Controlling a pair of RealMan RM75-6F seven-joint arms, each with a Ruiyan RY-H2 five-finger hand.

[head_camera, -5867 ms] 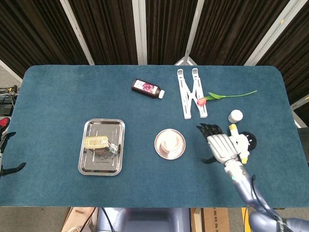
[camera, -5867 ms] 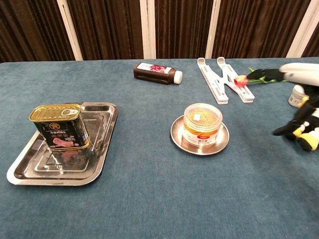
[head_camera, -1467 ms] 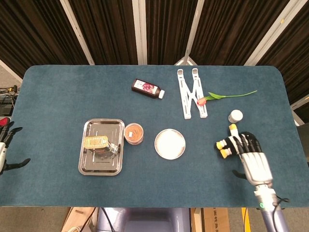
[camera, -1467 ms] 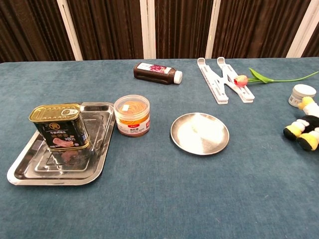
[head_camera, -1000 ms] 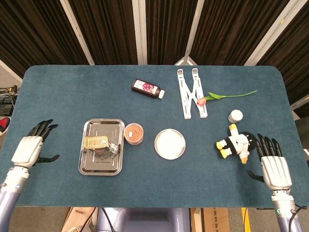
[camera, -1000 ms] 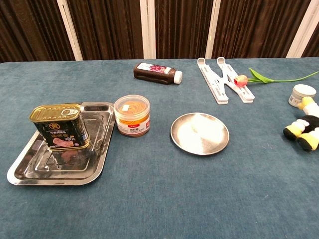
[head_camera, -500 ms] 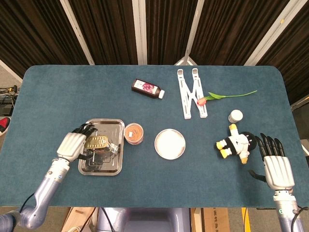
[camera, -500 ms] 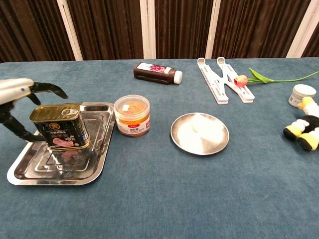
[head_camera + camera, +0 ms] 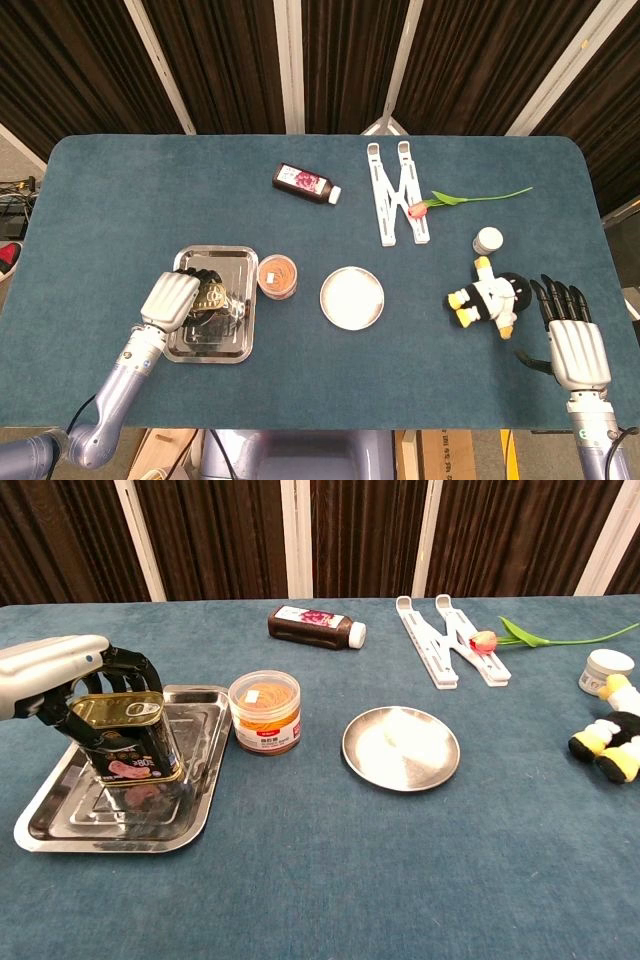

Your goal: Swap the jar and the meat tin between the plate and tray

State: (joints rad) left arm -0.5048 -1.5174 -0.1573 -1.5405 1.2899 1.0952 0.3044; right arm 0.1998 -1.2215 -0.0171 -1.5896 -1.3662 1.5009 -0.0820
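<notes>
meat tin, jar and bottle labels too small to read

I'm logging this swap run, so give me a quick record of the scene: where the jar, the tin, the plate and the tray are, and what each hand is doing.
meat tin: upright in the tray, gripped by the left hand
tray: left side of table
jar: upright on the cloth, between tray and plate
plate: bare, centre of table
left hand: fingers wrapped around the tin
right hand: fingers spread, holding nothing, beside the penguin toy
</notes>
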